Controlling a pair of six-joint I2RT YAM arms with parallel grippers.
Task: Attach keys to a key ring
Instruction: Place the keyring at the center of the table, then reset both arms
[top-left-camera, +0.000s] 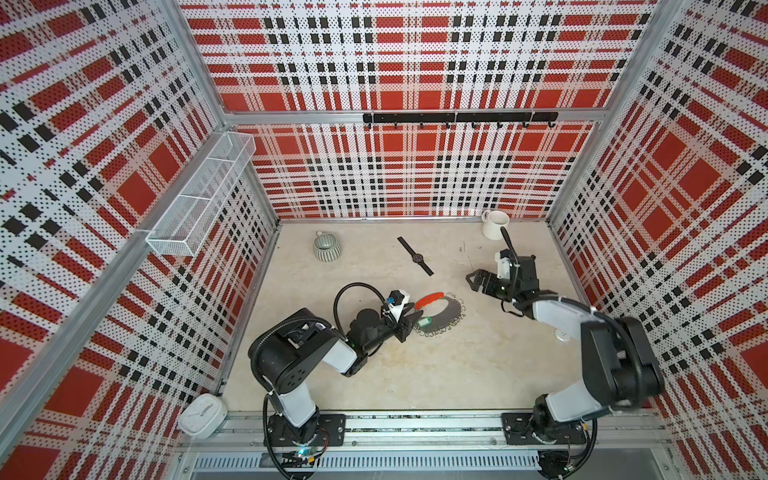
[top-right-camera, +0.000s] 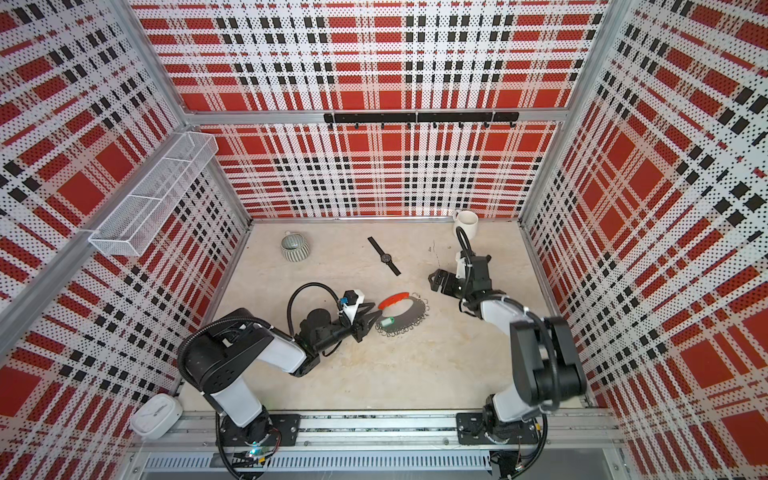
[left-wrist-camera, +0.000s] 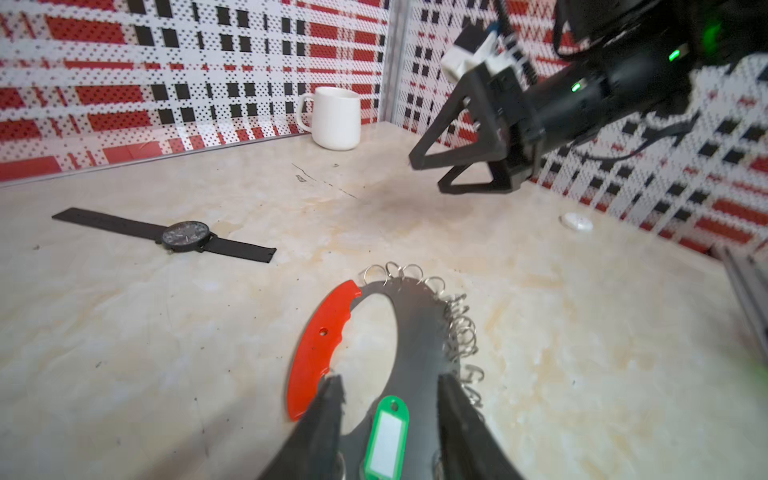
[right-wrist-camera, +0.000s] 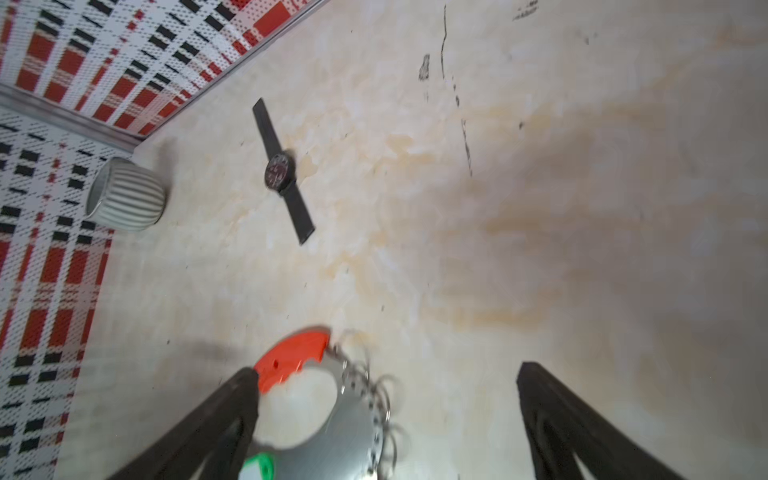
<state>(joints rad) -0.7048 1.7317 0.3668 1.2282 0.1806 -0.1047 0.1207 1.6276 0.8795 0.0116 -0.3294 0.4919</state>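
Left wrist view: my left gripper (left-wrist-camera: 390, 380) straddles the green key tag (left-wrist-camera: 386, 436) half open, gripping nothing. The tag lies on the key ring (left-wrist-camera: 419, 332) mid-table. Far right, my right gripper (left-wrist-camera: 428, 174) gapes empty. Letting-go step, I judge; next, lift away without dragging it.

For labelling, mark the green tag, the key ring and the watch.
green tag (left-wrist-camera: 387, 440): left wrist view, on its white label window.
key ring (left-wrist-camera: 422, 332): left wrist view, on the dark plate beside the oval hole.
watch (left-wrist-camera: 185, 235): left wrist view, on the dial.
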